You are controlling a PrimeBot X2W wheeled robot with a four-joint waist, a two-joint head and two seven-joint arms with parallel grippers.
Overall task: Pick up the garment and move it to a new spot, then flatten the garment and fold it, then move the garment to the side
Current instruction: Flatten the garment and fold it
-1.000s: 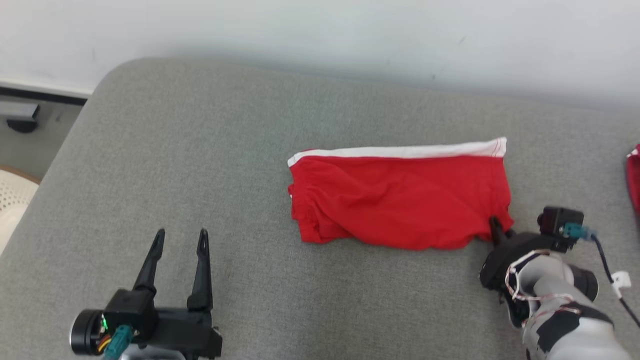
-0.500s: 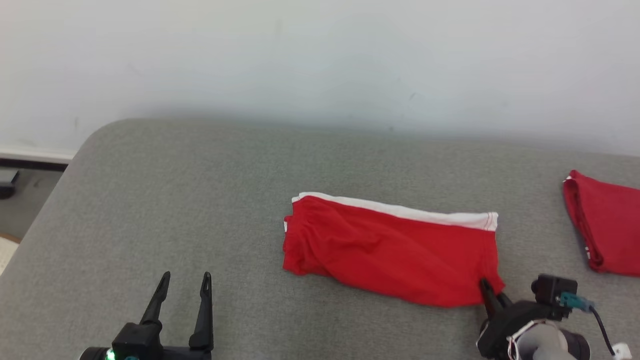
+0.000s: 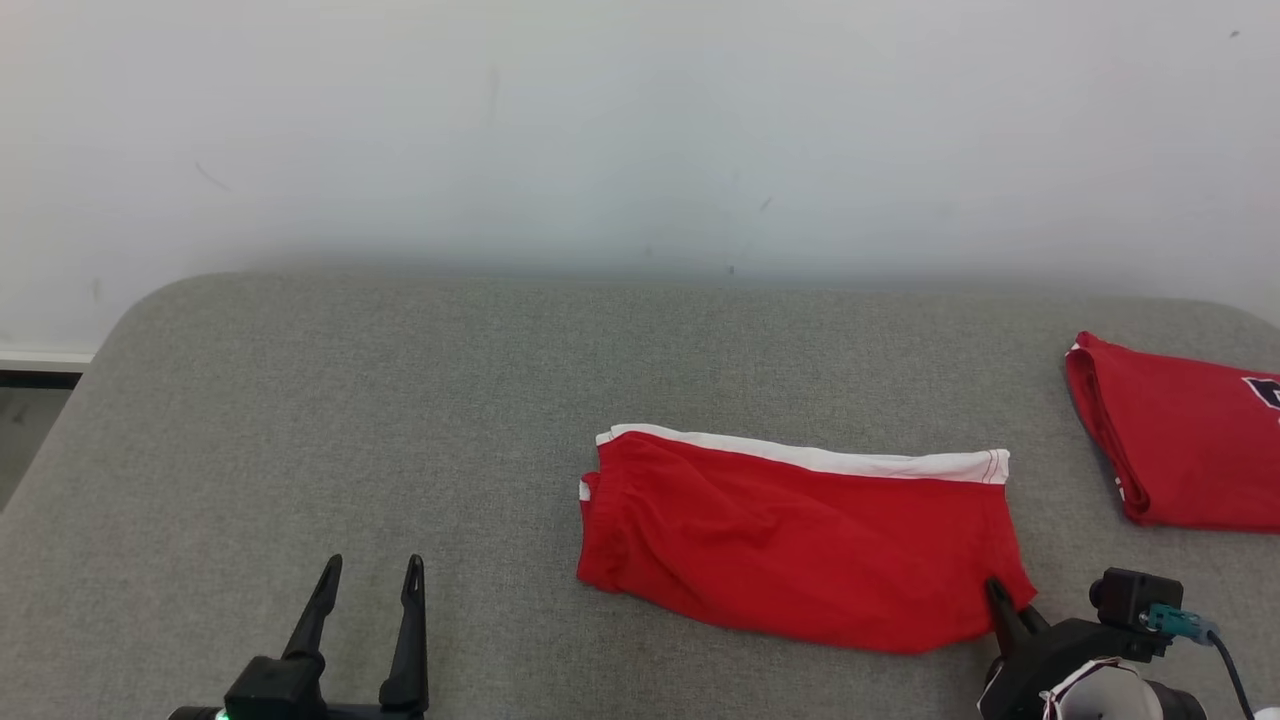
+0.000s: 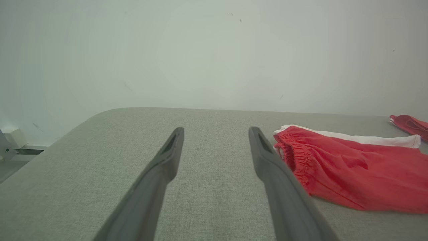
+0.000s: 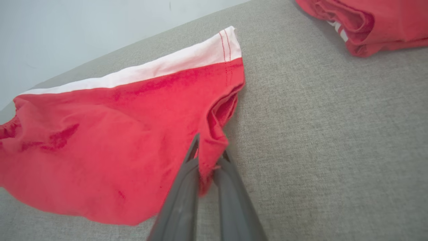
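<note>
The garment (image 3: pixel 800 540) is a folded pair of red shorts with a white band along its far edge, lying on the grey cushion (image 3: pixel 400 400). It also shows in the left wrist view (image 4: pixel 351 170) and the right wrist view (image 5: pixel 117 134). My right gripper (image 3: pixel 1000 600) is shut on the garment's near right corner; in the right wrist view a fold of red cloth is pinched between its fingers (image 5: pixel 209 157). My left gripper (image 3: pixel 370 580) stands open over bare cushion to the garment's left, holding nothing, as the left wrist view (image 4: pixel 215 147) confirms.
A second folded red garment (image 3: pixel 1180 450) lies at the cushion's far right, also in the right wrist view (image 5: pixel 367 23). A pale wall (image 3: pixel 640 130) runs behind the cushion. The cushion's rounded left edge drops to the floor (image 3: pixel 25 440).
The head camera has tilted up and turned right, so the second red garment has come into view. The right gripper keeps its hold on the garment's corner. The left gripper stays open.
</note>
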